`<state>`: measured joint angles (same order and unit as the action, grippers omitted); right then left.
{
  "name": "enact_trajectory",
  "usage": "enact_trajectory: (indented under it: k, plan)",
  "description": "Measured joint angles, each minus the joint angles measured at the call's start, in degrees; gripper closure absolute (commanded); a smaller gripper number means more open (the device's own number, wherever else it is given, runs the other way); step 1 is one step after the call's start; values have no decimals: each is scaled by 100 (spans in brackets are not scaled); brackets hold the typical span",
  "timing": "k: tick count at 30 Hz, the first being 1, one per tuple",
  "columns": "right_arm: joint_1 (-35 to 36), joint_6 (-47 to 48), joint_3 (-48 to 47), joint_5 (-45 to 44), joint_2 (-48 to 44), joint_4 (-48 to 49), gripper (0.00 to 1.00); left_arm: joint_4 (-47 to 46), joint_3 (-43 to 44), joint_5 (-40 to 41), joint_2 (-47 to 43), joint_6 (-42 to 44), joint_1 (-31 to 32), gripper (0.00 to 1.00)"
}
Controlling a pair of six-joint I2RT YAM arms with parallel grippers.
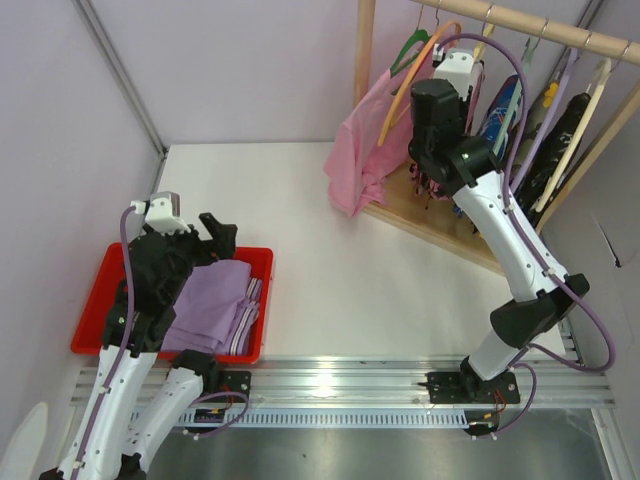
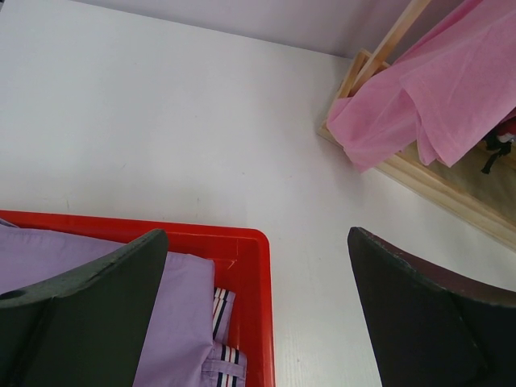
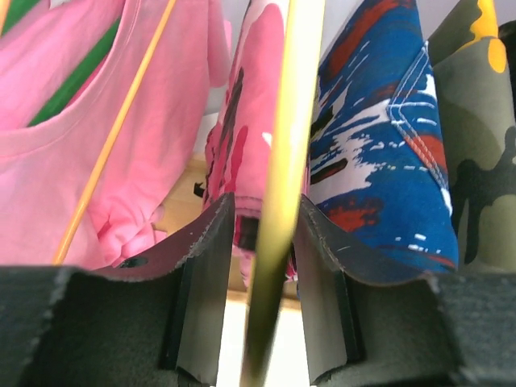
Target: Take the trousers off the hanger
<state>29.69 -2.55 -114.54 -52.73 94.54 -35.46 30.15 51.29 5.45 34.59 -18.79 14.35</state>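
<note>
Right gripper (image 3: 266, 208) straddles the yellow hanger (image 3: 295, 97), far right corner; grip unclear. Trousers (image 3: 251, 113) hang directly behind it.

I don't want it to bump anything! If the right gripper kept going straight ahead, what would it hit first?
The yellow hanger stands between the fingers of the right gripper, so it would slide along that first. Just behind hang the pink camouflage trousers, probably next, though depth is hard to judge.

The table (image 1: 330, 280) is white. Pale purple walls (image 1: 230, 70) stand behind it and beside it. A wooden rack (image 1: 364, 60) stands on its far right side.
</note>
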Motion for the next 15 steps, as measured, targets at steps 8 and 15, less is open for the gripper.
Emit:
enact_trajectory:
  k: [8,15]
  plan:
    - [101,107,688,-142,-417,494,60,-2,-57,39,-15,0,22,0]
    - [201,240,859,-382,-544,844,62,-2,-105,39,-20,0,33,0]
